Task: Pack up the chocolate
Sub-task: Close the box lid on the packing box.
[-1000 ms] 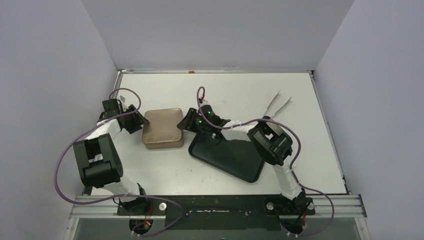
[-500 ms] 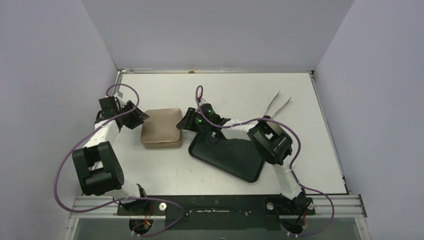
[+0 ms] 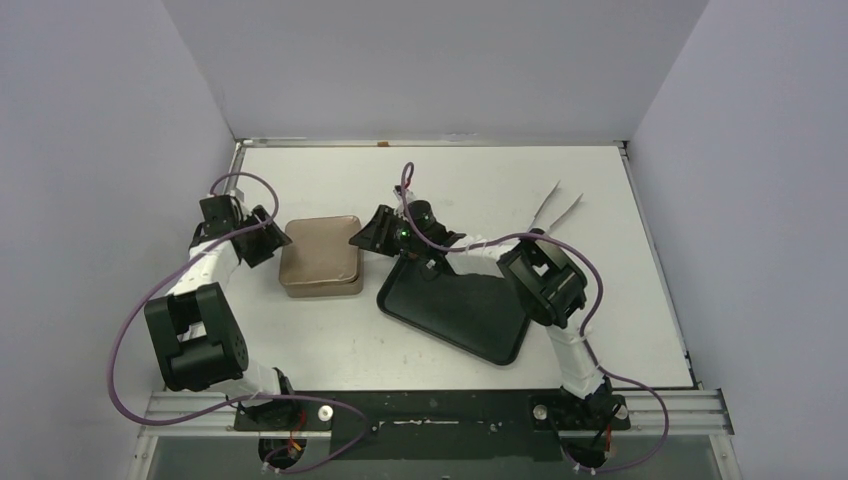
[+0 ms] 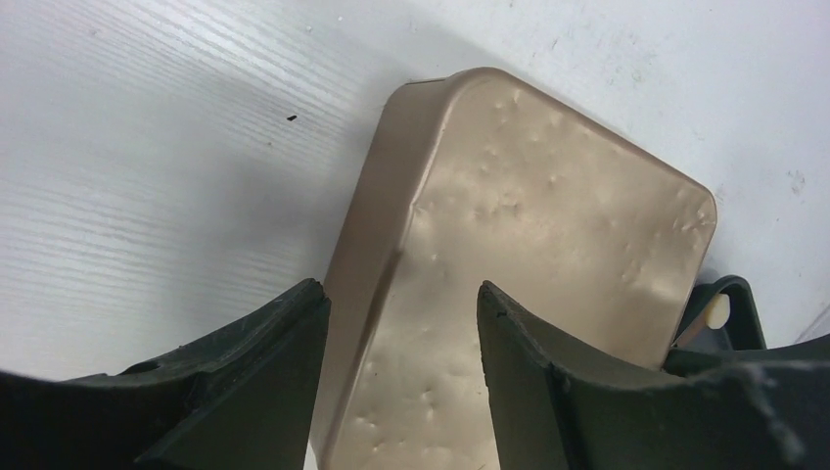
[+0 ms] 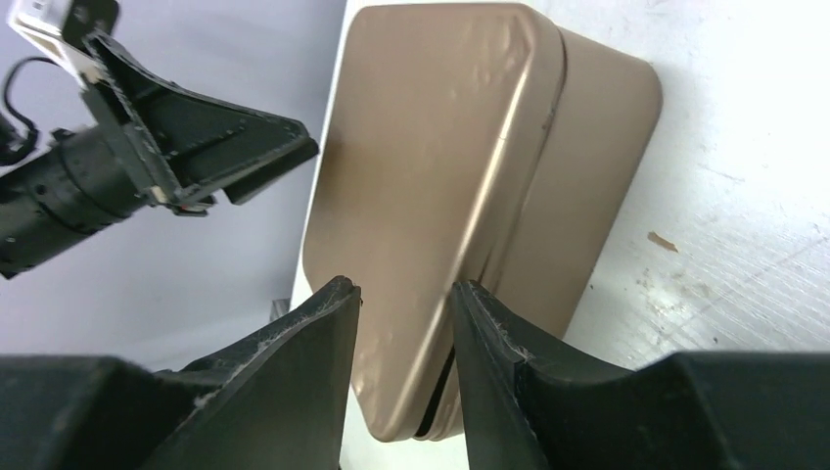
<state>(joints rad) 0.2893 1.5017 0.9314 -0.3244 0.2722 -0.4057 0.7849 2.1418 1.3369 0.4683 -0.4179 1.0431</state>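
Observation:
No chocolate shows in any view. The square gold-brown tin (image 3: 320, 258) stands on the table with its lid (image 5: 431, 147) on top. At the lid's near corner in the right wrist view a dark gap shows between it and the tin body (image 5: 587, 196). My left gripper (image 3: 277, 240) is open at the tin's left side, and its jaws straddle the tin's edge (image 4: 391, 225) in the left wrist view (image 4: 401, 304). My right gripper (image 3: 367, 235) is at the tin's right side, jaws apart over the lid's rim (image 5: 401, 294).
A black tray (image 3: 460, 315) lies right of the tin, under the right arm. White tweezers (image 3: 558, 208) lie at the far right. The enclosure's left wall stands close behind the left arm.
The tin has slid slightly left. My right gripper has moved a little up and left along the tin's right edge. The left arm is still at the tin's left side.

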